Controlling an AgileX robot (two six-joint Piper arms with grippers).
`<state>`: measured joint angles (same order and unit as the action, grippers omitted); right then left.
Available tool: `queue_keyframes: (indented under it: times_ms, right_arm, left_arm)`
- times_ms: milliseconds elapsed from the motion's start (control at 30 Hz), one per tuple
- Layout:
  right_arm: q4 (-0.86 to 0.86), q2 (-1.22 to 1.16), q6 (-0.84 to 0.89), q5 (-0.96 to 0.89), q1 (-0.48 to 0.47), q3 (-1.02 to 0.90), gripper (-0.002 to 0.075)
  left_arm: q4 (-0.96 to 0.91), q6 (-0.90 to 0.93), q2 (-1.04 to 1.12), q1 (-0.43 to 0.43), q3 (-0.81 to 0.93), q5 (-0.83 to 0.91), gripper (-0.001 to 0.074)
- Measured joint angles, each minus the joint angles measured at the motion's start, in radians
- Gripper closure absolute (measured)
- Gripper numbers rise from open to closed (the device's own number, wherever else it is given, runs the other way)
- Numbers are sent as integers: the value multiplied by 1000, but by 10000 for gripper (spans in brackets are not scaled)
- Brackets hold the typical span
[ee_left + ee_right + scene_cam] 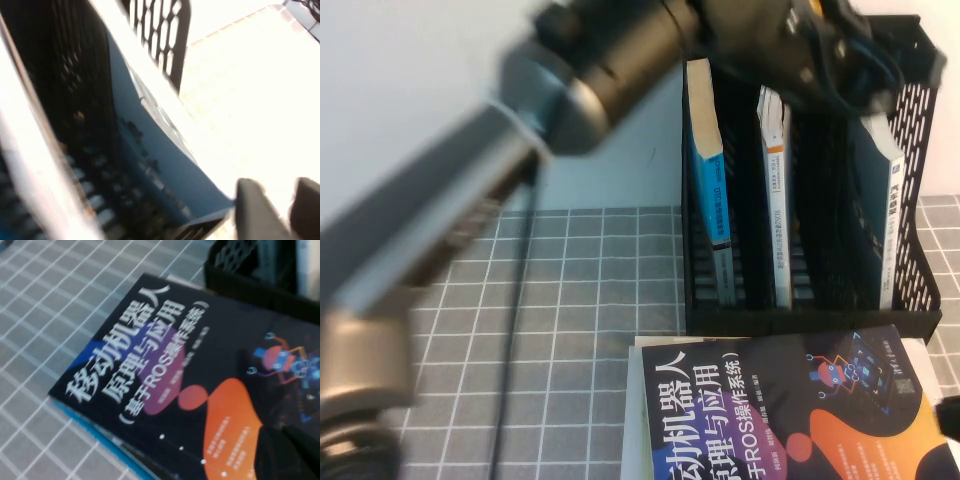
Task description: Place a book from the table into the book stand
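The book, with its white spine and dark teal cover, stands leaning in the right compartment of the black book stand. My left arm reaches across from the left, and my left gripper is above the top of the stand. In the left wrist view the teal book sits inside the slotted stand. My left gripper is open beside the book's upper corner, with nothing between its fingers. My right gripper hovers low over the black-and-orange book; it shows at the right edge of the high view.
A blue-spined book stands in the left compartment and a white-and-orange one in the middle. The black-and-orange robot book lies on another book on the grey checked table, in front of the stand; it also shows in the right wrist view.
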<state>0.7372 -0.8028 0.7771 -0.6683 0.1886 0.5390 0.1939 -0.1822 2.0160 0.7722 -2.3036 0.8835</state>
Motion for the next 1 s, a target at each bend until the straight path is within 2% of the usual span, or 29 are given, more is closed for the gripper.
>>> queue_keyframes:
  times_ms: [67, 133, 233, 400, 500, 600, 767, 900, 1000]
  right_arm:
    - [-4, -80, 46, -70, 0, 58, 729]
    - [-50, -151, 57, -178, 0, 125, 729]
    - [-182, -208, 8, -327, 0, 221, 729]
    - [-511, -210, -229, -386, 0, 310, 729]
    - [-682, -170, -374, -344, 0, 312, 729]
    - [-773, -100, -441, -246, 0, 272, 729]
    - [-780, 55, -459, 8, 0, 110, 729]
    - [-737, 185, -459, 156, 0, -50, 729]
    - [-703, 283, -459, 191, 0, -142, 729]
  left_arm:
    - [-37, 47, -67, 0, -2, 62, 655]
    - [-79, 90, -137, 0, -2, 146, 701]
    - [-150, 135, -229, 0, -6, 287, 724]
    - [-292, 136, -356, 0, 25, 375, 733]
    - [-351, 118, -439, -2, 98, 380, 734]
    - [-374, 102, -530, -4, 215, 380, 734]
    - [-404, 51, -722, -4, 529, 317, 734]
    - [-482, -54, -890, -4, 837, 135, 734]
    - [-564, -143, -1008, -4, 1053, -13, 734]
